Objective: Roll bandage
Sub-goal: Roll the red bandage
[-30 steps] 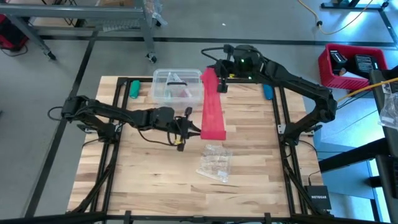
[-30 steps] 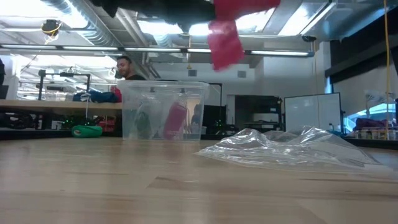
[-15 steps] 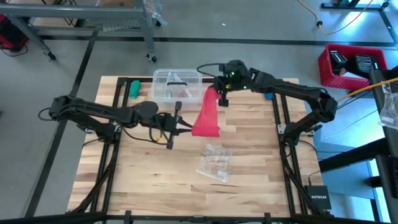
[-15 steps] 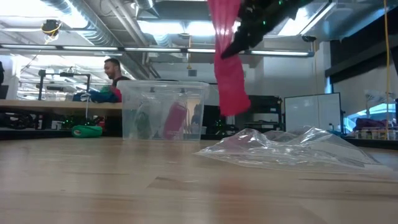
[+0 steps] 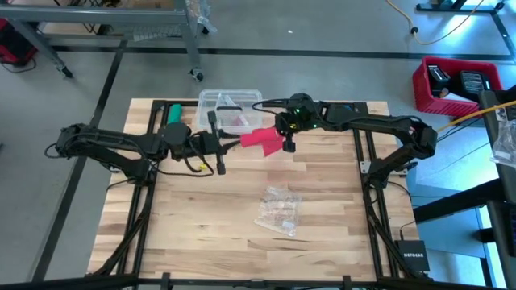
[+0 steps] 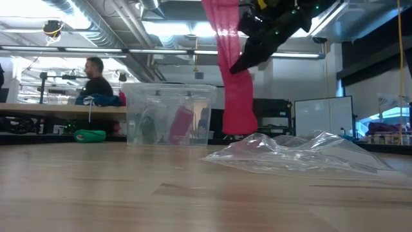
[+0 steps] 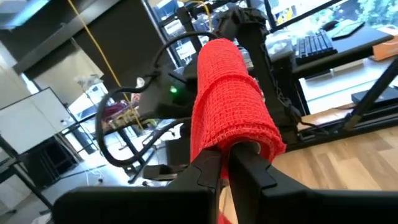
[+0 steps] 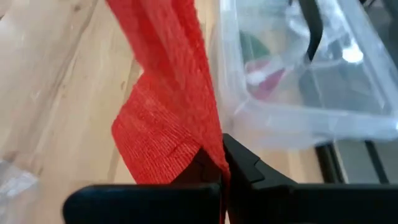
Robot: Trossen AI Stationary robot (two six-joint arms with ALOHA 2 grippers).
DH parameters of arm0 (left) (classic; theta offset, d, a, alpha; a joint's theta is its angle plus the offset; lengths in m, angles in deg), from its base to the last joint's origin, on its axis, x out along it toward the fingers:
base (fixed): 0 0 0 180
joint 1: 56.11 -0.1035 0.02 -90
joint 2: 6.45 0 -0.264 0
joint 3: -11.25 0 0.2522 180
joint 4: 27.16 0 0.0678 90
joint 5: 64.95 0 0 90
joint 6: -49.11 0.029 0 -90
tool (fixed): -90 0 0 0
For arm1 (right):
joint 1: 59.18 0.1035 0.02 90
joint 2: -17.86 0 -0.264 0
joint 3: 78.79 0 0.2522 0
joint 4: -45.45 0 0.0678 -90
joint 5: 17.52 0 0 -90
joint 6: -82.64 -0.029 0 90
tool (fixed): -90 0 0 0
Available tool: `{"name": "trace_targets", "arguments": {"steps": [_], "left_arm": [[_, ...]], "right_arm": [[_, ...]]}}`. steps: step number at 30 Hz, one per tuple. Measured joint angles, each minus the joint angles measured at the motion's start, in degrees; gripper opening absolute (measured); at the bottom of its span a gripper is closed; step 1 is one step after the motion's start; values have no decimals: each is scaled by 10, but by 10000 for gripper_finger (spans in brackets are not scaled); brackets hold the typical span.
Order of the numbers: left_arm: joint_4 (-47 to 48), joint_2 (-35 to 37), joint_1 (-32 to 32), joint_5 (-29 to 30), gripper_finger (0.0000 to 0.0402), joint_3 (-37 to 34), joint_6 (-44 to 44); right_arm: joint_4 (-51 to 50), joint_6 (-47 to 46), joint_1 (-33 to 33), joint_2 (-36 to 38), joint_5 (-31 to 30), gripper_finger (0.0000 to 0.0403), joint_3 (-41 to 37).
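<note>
The red-pink bandage [image 5: 262,138] hangs in the air over the middle of the table, in front of the clear plastic box [image 5: 230,109]. It spans between both grippers. My left gripper [image 5: 234,143] reaches in level from the left and is shut on it. My right gripper [image 5: 284,143] comes in from the right, tipped downward, and is also shut on it. In the low view the strip [image 6: 235,84] drops from the top of the picture to a loose lower end [image 6: 239,122] behind the wrapper; whether that end touches the table is hidden. My left gripper pinches the end of the rolled-up part of the bandage [image 7: 239,146] between its two fingers, coming level from the table's left. The cloth bulges over the fingertips and runs on toward the other arm, lifted clear. My right gripper pinches the bandage by its side edge [image 8: 211,152] between its two fingers, slanting down from the table's right. The cloth rises past the fingers on one side. A slack, folded-over flap [image 8: 155,143] hangs beside them over the wood.
A crumpled clear plastic wrapper [image 5: 278,211] lies near the table's middle front. The clear box holds small items. A green object [image 5: 173,113] lies at the far left and a blue one [image 5: 347,121] at the far right. A person [image 6: 96,80] stands in the room behind.
My right gripper has come down, tipping and rolling, with the bandage. My left gripper has risen and drawn back toward the table's left, turning level. The strip, which was held high and showed as a long band from above, now is partly rolled up and hangs from my left gripper down to my lower right one.
</note>
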Motion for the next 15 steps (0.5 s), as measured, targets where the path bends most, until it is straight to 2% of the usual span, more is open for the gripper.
{"name": "trace_targets", "arguments": {"steps": [7, 11, 15], "left_arm": [[20, 4, -3, 4, 13, 0, -3], [20, -1, -13, 5, 13, 0, -5], [16, -5, -23, 5, 13, 0, -9]], "right_arm": [[-28, -46, -1, 29, -29, 2, 0], [-20, -119, 0, 31, -20, 5, 0], [-28, -157, -1, 27, 24, 44, 0]]}}
